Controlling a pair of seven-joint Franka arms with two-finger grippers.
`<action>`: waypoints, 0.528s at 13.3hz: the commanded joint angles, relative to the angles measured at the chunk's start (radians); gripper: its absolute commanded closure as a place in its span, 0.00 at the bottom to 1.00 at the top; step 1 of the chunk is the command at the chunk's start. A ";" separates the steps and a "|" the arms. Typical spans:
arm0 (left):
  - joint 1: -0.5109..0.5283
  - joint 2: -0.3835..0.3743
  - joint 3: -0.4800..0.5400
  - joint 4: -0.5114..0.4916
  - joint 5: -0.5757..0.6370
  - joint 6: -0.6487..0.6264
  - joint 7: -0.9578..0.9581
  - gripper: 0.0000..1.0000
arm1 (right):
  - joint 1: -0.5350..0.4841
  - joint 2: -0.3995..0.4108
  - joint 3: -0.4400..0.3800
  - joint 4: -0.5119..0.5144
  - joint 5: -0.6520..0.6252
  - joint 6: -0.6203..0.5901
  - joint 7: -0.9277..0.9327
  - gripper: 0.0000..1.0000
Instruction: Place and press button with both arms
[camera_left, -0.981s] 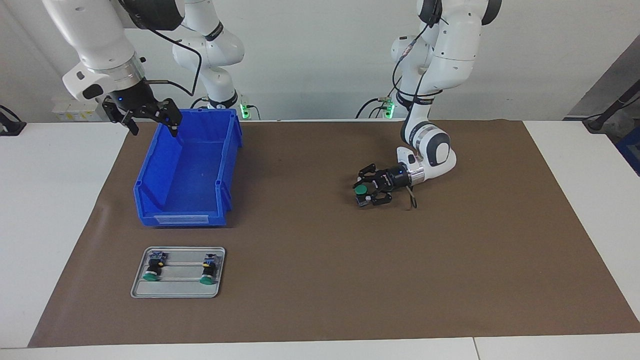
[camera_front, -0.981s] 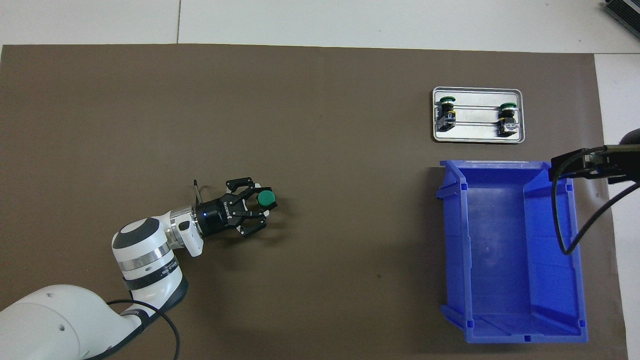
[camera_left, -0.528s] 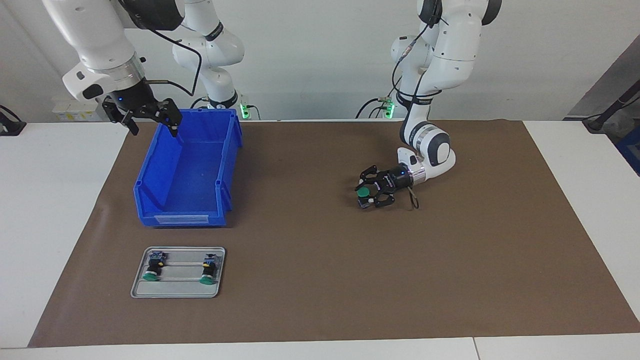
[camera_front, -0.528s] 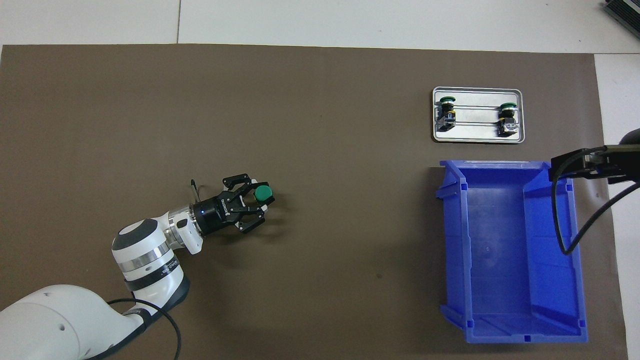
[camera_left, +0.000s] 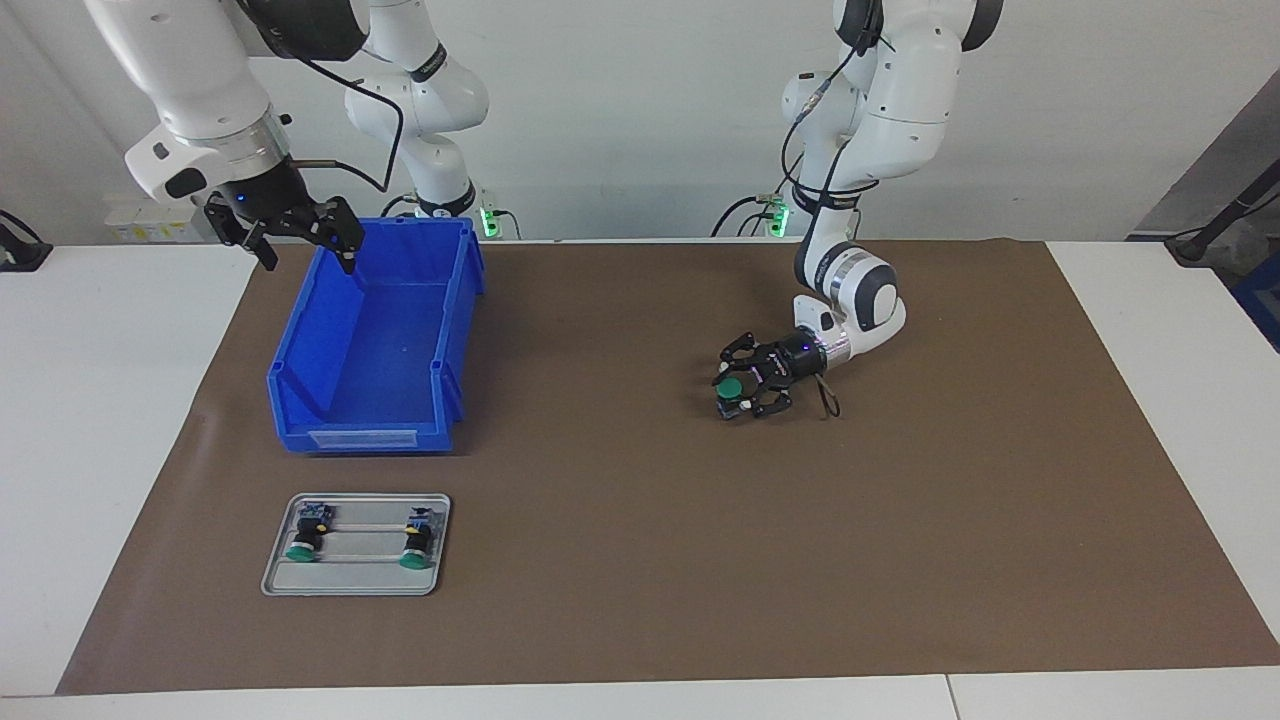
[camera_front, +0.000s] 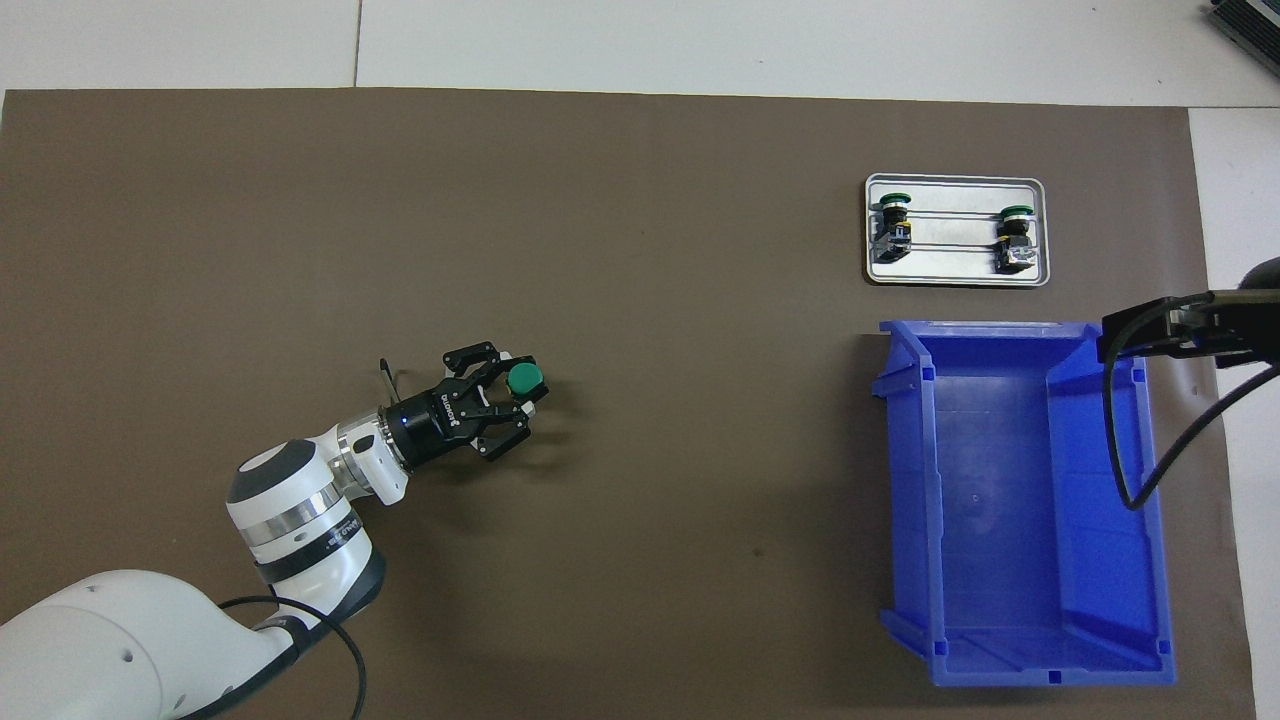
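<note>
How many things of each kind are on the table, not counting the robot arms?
Green-capped buttons: 3, one in the left gripper (button), two on the tray ()
Blue bin: 1
Metal tray: 1
Total: 5

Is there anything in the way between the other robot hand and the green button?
Nothing visible. The left gripper holds the button low over bare brown mat. The right gripper waits, jaws open, over the blue bin's rim; only that bin lies under its start.
</note>
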 joint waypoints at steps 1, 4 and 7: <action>-0.003 -0.006 0.000 -0.025 -0.029 0.000 -0.005 0.90 | -0.008 -0.012 0.005 -0.002 0.014 -0.012 -0.023 0.00; -0.005 -0.006 0.000 -0.029 -0.029 0.006 -0.007 0.90 | -0.008 -0.012 0.005 -0.002 0.014 -0.012 -0.023 0.00; -0.003 -0.006 0.003 -0.028 -0.029 0.010 -0.011 0.89 | -0.008 -0.012 0.005 -0.002 0.014 -0.014 -0.023 0.00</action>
